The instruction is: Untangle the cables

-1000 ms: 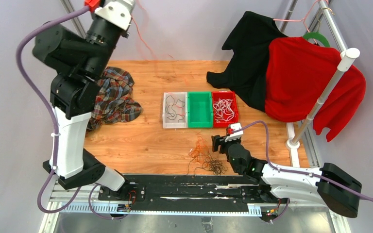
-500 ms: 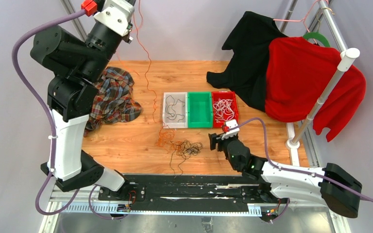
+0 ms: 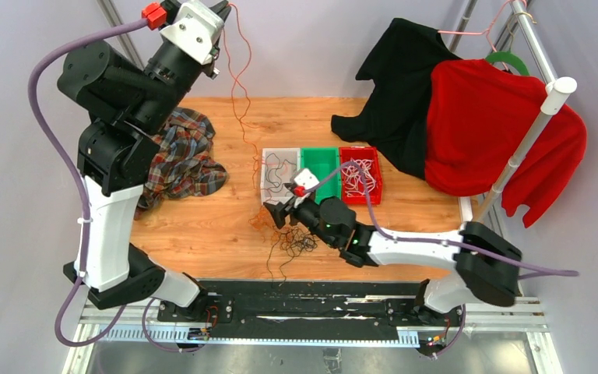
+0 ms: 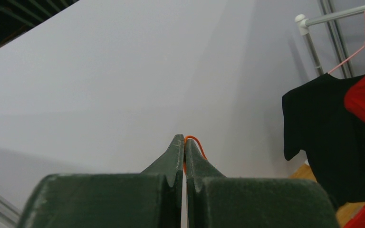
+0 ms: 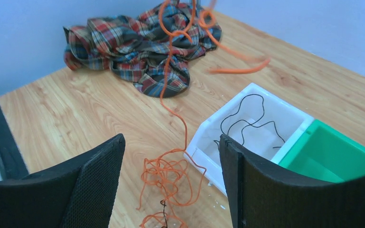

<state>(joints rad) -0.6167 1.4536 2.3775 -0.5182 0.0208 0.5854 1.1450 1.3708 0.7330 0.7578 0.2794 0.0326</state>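
Tangle (image 3: 294,238) of orange and black cables lies on the worktop (image 3: 202,234) beside the white bin (image 3: 267,175), just ahead of and below my spread right tool (image 3: 278,212), the nearer arm, with its orange cable (image 5: 163,88) running near-vertical up to my left tool (image 4: 185,141), pressed together pinching it.

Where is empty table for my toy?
The table is bare at the front between the plaid shirt and the cable tangle, and behind the green bin toward the black shirt. It's crowded around the tangle, where the right gripper hovers.
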